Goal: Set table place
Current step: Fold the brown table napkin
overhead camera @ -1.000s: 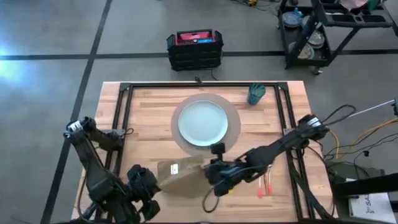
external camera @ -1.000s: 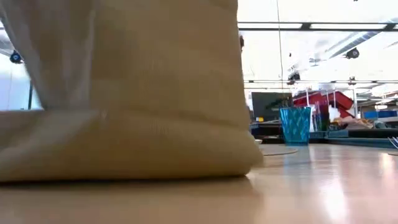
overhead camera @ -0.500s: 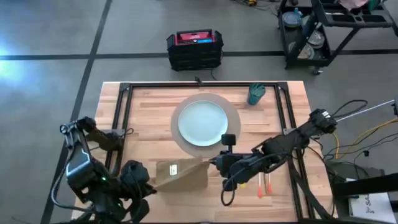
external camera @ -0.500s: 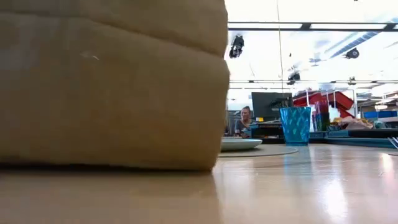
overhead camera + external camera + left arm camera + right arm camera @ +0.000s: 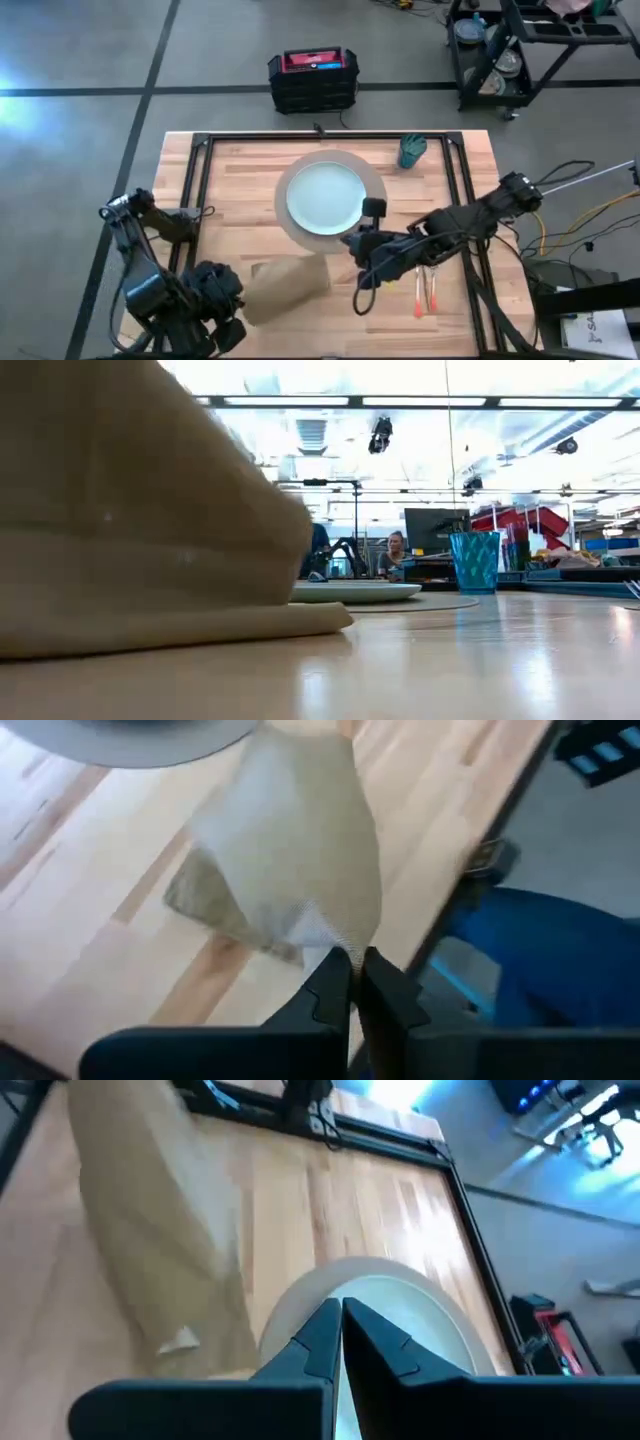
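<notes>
Table w/ plate mid – napkin just below plate, soft n floppy, best pinched at a corner. Left gripper clamped on its corner; right gripper closed, empty, beside plate

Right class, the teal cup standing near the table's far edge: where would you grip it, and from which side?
Take the teal cup by its rim from straight above, one finger inside. It stands upright with an open top, and the black rail frame close behind it would probably crowd a sideways approach.
</notes>
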Tool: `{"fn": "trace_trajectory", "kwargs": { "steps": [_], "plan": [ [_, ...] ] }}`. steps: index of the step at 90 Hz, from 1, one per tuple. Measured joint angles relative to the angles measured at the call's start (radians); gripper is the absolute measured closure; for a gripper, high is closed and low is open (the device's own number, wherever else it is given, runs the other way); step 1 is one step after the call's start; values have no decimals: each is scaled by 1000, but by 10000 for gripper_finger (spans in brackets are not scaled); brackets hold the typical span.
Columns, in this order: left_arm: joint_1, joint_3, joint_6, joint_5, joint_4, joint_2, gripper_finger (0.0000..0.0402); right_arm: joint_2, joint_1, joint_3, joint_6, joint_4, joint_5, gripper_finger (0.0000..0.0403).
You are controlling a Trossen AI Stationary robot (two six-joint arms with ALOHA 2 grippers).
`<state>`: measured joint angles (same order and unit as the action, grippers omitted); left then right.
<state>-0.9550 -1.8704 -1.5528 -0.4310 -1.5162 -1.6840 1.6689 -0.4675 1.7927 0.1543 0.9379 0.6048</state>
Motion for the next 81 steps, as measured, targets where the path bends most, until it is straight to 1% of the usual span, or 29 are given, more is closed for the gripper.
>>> {"fn": "trace_trajectory", "kwargs": {
  "steps": [14, 22, 31, 40, 48, 54, 58, 66, 75, 81],
  "plan": [
    [2, 31, -2, -1, 4, 1, 402, 25, 3, -1, 15, -23, -12, 402],
    [2, 51, -5, -5, 28, 1, 402, 53, -2, -15, 63, -67, -87, 402],
    [1, 87, 10, -42, 109, -16, 402, 124, -24, -85, 95, -184, -140, 402],
    [1, 162, 116, -51, 301, -37, 402, 225, -42, -146, 91, -266, -166, 403],
    [2, 244, 243, -37, 565, -50, 402, 287, -41, -151, 93, -266, -164, 403],
    [2, 305, 296, -7, 766, -61, 402, 306, -36, -150, 93, -258, -160, 403],
    [2, 344, 304, 4, 879, -69, 402, 312, -33, -150, 92, -266, -158, 403],
    [-5, 406, 302, 18, 1034, -96, 402, 316, -30, -150, 84, -270, -166, 403],
    [-16, 471, 261, 49, 1143, -138, 402, 309, -25, -150, 69, -293, -168, 403],
    [-24, 515, 231, 68, 1223, -174, 402, 309, -20, -154, 39, -341, -168, 403]
  ]
}}
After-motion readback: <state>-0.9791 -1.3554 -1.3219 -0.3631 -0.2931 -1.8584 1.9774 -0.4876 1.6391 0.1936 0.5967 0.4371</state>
